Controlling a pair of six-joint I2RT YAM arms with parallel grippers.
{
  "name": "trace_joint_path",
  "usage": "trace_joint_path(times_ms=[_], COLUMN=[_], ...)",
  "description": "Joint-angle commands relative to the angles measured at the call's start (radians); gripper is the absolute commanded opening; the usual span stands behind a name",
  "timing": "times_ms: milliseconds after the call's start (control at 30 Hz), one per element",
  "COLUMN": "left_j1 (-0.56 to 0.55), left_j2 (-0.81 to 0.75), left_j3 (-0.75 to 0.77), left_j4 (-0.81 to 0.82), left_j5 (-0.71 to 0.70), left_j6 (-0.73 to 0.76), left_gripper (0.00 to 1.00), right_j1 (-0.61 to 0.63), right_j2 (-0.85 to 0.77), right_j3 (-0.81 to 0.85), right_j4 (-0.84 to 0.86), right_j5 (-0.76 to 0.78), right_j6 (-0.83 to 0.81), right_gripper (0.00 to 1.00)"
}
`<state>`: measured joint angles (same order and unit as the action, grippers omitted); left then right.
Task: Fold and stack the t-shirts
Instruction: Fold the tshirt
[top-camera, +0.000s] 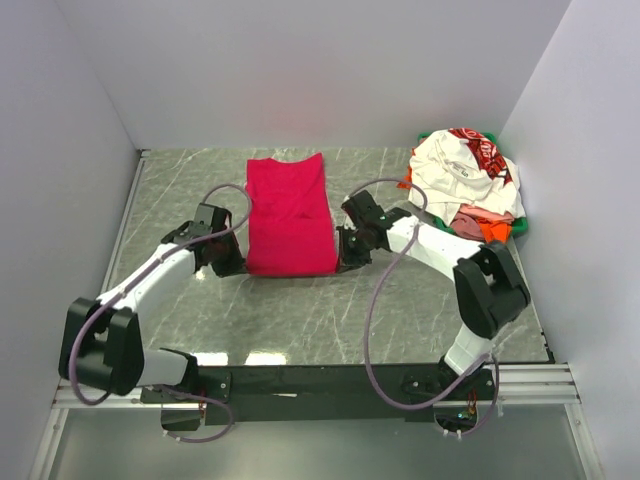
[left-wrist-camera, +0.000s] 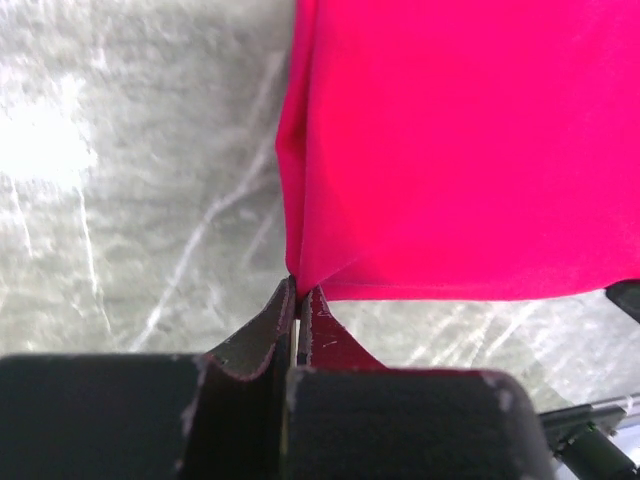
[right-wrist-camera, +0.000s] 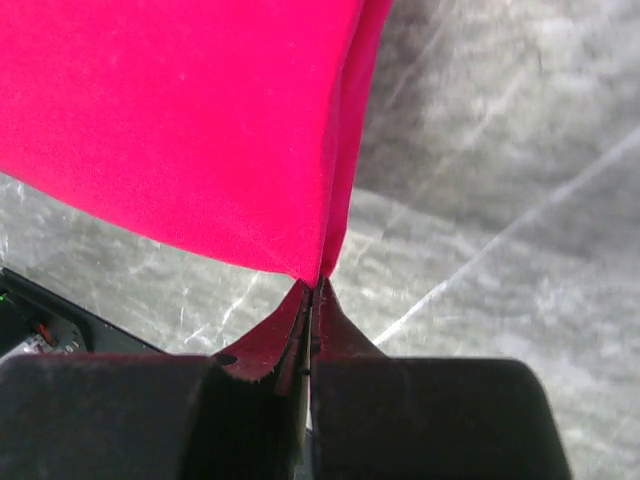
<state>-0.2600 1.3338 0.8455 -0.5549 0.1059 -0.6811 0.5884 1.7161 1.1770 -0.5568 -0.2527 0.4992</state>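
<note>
Top external: left gripper pinched shut on the near-left corner of the crimson t-shirt, a long narrow strip of soft matte cloth, mid-table, its near end lifted. Right gripper clamps the near-right corner. Likely step: crosswise fold; next needs both corners carried together toward the far hem. Crumpled shirt pile sits far right.

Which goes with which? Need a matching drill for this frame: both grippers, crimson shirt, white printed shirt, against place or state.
Things:
1. crimson t-shirt
2. white printed t-shirt
3. left gripper
4. right gripper

Place or state:
A. shut on the crimson shirt's near right corner
B. on top of the heap at the far right
C. in the middle of the table
D. shut on the crimson shirt's near left corner

Pairs: 1-C, 2-B, 3-D, 4-A
</note>
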Motion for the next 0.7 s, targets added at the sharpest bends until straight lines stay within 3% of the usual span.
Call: trace_joint_path(times_ms=[0, 467, 667], left_j1=[-0.025, -0.154, -0.168], left_j2=[-0.088, -0.455, -0.555], left_j3=[-0.011, -0.011, 0.047], left_j4=[-0.069, -0.31, -0.39], left_j5=[-0.057, -0.103, -0.103], left_j6=[-0.034, -0.182, -0.228], left_gripper=[0.0, 0.01, 0.0], right_j1=[0.025, 0.218, 0.284], right_j2=[-0.111, -0.467, -0.593], right_j3=[-0.052, -0.198, -0.159], right_j4=[-0.014, -0.107, -0.198], right_j5=[0.07, 0.251, 0.348], right_j6=[0.028, 0.206, 0.257], right_gripper=[0.0, 0.0, 0.0])
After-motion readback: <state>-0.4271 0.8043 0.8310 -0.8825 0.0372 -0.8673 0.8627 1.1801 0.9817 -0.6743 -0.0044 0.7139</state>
